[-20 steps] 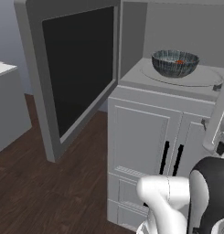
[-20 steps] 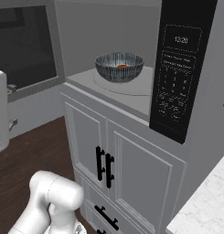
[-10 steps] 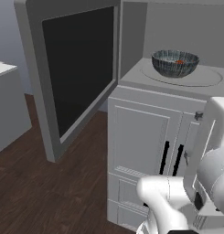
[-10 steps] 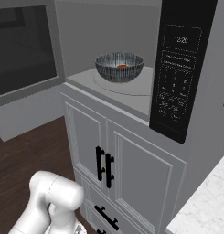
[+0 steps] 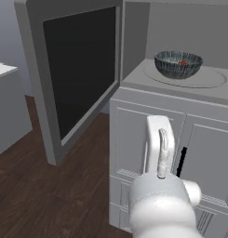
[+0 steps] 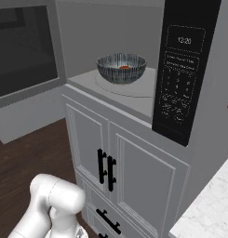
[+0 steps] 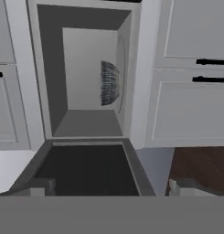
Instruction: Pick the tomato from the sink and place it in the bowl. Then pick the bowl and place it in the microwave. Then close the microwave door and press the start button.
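Bowl (image 6: 121, 68) with tomato (image 6: 124, 67) centred on microwave (image 6: 134, 88) turntable; microwave door (image 5: 78, 69) swung wide at 9 o'clock; end effector (image 7: 109, 188) fingers apart, empty.

bowl (image 5: 178, 64): streaked glaze | microwave door (image 5: 80, 69): glossy dark glass | floor (image 5: 45, 195): dark wood

One bowl (image 6: 121, 68), one tomato (image 6: 124, 67) (inside), one microwave (image 6: 113, 95)

Dark wood floor (image 5: 50, 195); pale grey panelled cabinet doors (image 6: 120, 172) with black handles (image 6: 106, 166); marble tabletop (image 6: 208, 214) at right.
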### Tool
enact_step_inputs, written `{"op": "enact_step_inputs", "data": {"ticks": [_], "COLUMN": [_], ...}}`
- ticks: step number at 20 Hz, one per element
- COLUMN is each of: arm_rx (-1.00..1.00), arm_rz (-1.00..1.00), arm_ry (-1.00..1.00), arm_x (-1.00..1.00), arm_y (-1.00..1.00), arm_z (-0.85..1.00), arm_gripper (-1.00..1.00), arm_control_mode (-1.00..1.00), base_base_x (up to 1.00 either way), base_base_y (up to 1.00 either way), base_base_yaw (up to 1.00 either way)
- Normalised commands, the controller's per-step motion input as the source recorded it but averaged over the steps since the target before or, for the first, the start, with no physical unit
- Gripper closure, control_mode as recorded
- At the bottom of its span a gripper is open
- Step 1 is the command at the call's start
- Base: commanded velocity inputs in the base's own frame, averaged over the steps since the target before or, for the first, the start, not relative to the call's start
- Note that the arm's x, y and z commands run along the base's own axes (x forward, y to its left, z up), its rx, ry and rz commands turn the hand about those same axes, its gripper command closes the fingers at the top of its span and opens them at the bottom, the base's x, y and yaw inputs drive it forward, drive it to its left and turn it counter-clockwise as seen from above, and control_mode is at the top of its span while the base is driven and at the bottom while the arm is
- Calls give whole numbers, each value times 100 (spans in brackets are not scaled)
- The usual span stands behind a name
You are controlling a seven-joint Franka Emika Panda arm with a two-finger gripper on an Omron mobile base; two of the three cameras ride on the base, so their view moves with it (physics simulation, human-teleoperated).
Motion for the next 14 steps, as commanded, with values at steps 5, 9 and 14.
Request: {"op": "enact_step_inputs", "data": {"ticks": [5, 9, 14], "arm_rx": [-3, 0, 0], "arm_rz": [-3, -3, -1], "arm_ry": [-14, 0, 0], "arm_x": [9, 19, 42], "arm_y": [68, 70, 56], "arm_z": [-9, -2, -16], "arm_gripper": [-100, -100, -100], "arm_control_mode": [-100, -100, -100], "base_base_x": [0, 0, 0], "base_base_y": [0, 0, 0], "base_base_yaw": [0, 0, 0]}}
